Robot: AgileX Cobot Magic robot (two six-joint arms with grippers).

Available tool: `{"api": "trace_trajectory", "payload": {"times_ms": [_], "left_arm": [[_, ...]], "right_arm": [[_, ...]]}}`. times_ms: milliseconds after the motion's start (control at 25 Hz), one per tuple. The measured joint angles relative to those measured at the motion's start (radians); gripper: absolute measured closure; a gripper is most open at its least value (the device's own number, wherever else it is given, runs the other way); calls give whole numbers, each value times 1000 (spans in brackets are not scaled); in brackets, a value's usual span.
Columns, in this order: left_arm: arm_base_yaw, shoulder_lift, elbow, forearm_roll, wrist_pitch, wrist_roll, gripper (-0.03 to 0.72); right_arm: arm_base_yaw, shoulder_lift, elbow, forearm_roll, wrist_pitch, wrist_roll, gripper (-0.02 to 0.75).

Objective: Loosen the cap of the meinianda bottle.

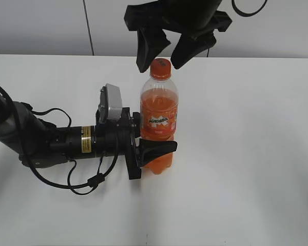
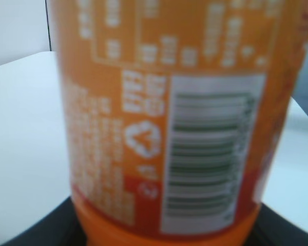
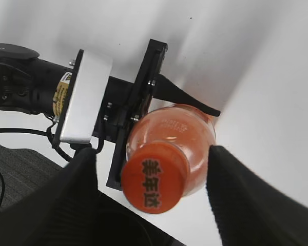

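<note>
The meinianda bottle [image 1: 158, 118] stands upright on the white table, full of orange drink with an orange label. Its orange cap [image 1: 160, 68] sits on the neck. My left gripper [image 1: 153, 147] is shut on the bottle's lower body; its wrist view is filled by the blurred label [image 2: 164, 118]. My right gripper [image 1: 163, 54] hangs open above the cap, one finger on each side, not touching it. The right wrist view looks down on the cap [image 3: 154, 184], which bears dark characters, between the two open fingers [image 3: 152, 192], with the bottle [image 3: 187, 130] below it.
The white table [image 1: 246, 154] spreads all around the bottle. The left arm and its cables [image 1: 51, 143] lie across the table's left side. A grey wall [image 1: 41, 25] stands behind the table's far edge.
</note>
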Motion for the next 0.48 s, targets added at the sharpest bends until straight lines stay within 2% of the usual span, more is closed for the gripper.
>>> {"api": "trace_trajectory", "payload": {"times_ms": [240, 480], "left_arm": [[0, 0, 0, 0, 0, 0, 305], [0, 0, 0, 0, 0, 0, 305]], "right_arm": [[0, 0, 0, -3, 0, 0, 356], [0, 0, 0, -3, 0, -5, 380]]}}
